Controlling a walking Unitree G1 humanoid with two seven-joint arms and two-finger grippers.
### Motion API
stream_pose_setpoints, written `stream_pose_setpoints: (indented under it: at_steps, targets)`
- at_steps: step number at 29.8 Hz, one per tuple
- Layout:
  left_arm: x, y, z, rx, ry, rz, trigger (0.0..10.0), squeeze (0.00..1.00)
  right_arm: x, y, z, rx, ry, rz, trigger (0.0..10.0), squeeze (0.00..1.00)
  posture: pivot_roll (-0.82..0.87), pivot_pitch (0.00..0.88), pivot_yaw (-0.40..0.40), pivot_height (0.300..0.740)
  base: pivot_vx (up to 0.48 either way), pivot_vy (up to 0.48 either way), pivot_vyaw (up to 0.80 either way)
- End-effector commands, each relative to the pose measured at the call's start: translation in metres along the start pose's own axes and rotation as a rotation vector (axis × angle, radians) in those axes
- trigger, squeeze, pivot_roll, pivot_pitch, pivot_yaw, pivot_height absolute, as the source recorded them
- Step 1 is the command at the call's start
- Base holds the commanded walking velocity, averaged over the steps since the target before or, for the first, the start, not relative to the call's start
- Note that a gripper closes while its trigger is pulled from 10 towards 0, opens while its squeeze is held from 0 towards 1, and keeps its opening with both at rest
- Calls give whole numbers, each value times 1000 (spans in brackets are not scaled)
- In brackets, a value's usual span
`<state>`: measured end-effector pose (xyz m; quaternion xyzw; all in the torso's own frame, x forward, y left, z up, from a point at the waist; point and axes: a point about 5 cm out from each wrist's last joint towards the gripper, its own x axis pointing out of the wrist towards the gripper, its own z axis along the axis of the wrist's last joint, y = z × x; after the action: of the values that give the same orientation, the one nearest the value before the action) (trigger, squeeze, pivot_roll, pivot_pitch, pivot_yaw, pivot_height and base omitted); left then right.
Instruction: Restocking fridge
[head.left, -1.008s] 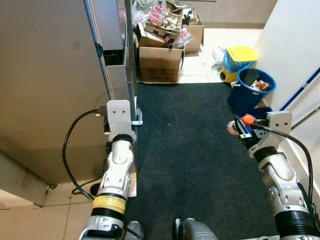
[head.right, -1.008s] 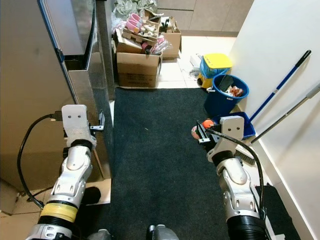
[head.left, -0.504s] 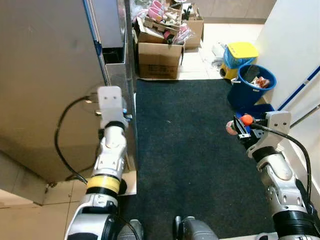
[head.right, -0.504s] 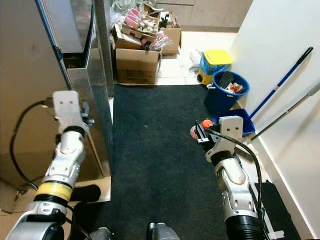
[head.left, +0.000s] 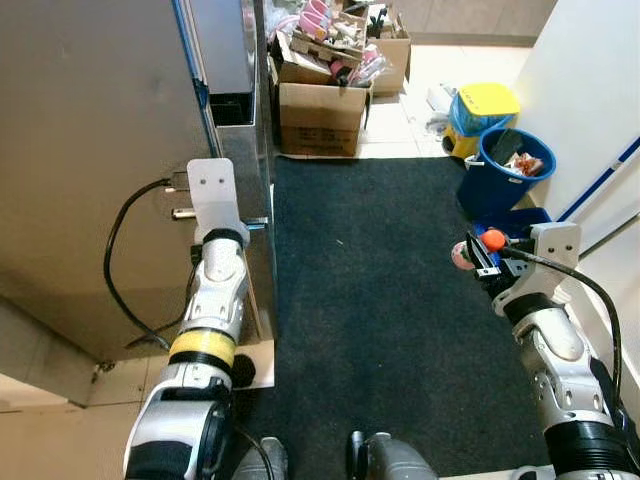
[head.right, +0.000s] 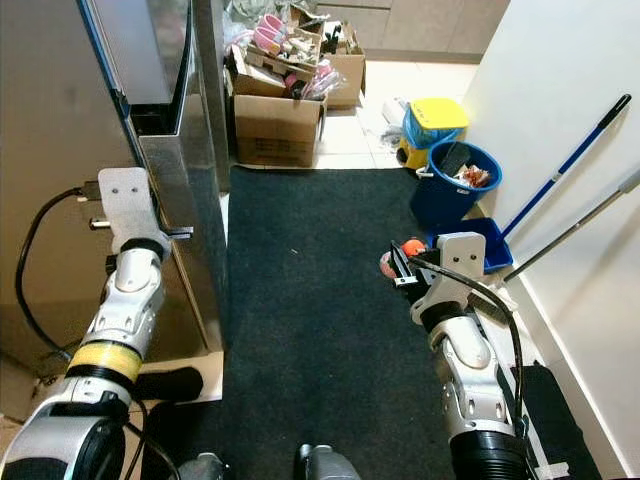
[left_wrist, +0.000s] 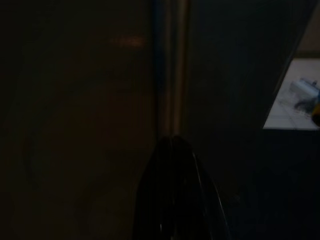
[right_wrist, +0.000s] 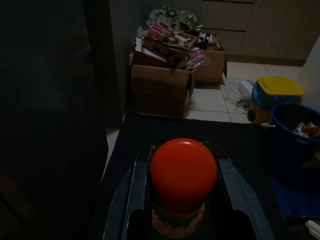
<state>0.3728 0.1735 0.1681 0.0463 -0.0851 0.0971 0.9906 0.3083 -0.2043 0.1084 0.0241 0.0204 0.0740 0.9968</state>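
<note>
The right claw (right_wrist: 183, 200) was clamped on a small bottle with an orange cap (right_wrist: 183, 170), held above the dark mat (head.left: 370, 300), well apart from the fridge (head.left: 90, 150). The left claw (left_wrist: 172, 145) had its fingers pressed together, with the tips at the edge of the fridge door (head.right: 200, 170). In my judgement the thin tips could slip off this smooth edge, and the door would stay shut. The bottle also could tilt when the robot turns.

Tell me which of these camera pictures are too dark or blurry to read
Left wrist view: very dark, only the shut fingertips against the fridge edge and the pale floor tiles at the right are readable. Right wrist view: dim, but the orange-capped bottle is bright and sharp. Both eye views: evenly lit, no blur.
</note>
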Motion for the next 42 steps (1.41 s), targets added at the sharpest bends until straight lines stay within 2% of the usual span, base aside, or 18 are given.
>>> stream_pose_setpoints:
  at_steps: [1, 6, 17, 20, 21, 29, 32, 34, 36, 37, 39, 42]
  targets:
    - [1, 2, -3, 6, 10, -1, 10000, 0, -2, -4, -2, -5, 2, -15, 10000, 0, -84, 170, -97, 740, 0, 0, 0]
    - [8, -3, 3, 3, 2, -13, 10000, 0, -2, -3, -1, -6, -1, -13, 10000, 0, -94, 174, -95, 740, 0, 0, 0]
    - [16, -3, 9, 11, -15, 7, 10000, 0, -2, -4, -1, -6, 0, -16, 10000, 0, -97, 180, -96, 740, 0, 0, 0]
    - [17, -10, 9, 9, -6, -35, 10000, 0, -2, -4, -1, -6, 0, -17, 10000, 0, -97, 180, -96, 740, 0, 0, 0]
    - [17, -13, 9, 8, -8, -53, 10000, 1000, -2, -4, -1, -5, 0, -17, 10000, 0, -98, 180, -95, 740, 0, 0, 0]
    - [16, -24, 7, -14, 3, -110, 10000, 1000, -3, -4, -1, -3, -1, -21, 10000, 0, -99, 182, -92, 740, 0, 0, 0]
    - [9, -47, 3, -70, 31, -181, 10000, 1000, -3, -5, -2, -3, 0, -23, 10000, 0, -98, 183, -92, 740, 0, 0, 0]
    - [-2, -78, 2, -139, 51, -269, 10000, 1000, -3, -5, -2, -2, 1, -23, 10000, 0, -97, 184, -92, 740, 0, 0, 0]
    - [-11, -104, 6, -167, 43, -346, 10000, 1000, -3, -5, -2, -3, 1, -23, 10000, 0, -101, 183, -90, 740, 0, 0, 0]
    - [-20, -125, 10, -178, 34, -418, 10000, 1000, -3, -5, -1, -4, -2, -23, 10000, 0, -108, 182, -88, 740, 0, 0, 0]
    - [-22, -131, 12, -179, 32, -439, 10000, 1000, -3, -5, 0, -4, -3, -23, 10000, 0, -108, 182, -88, 740, 0, 0, 0]
    - [-32, -155, 18, -201, 35, -531, 10000, 1000, -4, -10, 2, -9, -10, -35, 10000, 0, -114, 179, -86, 740, 0, 0, 0]
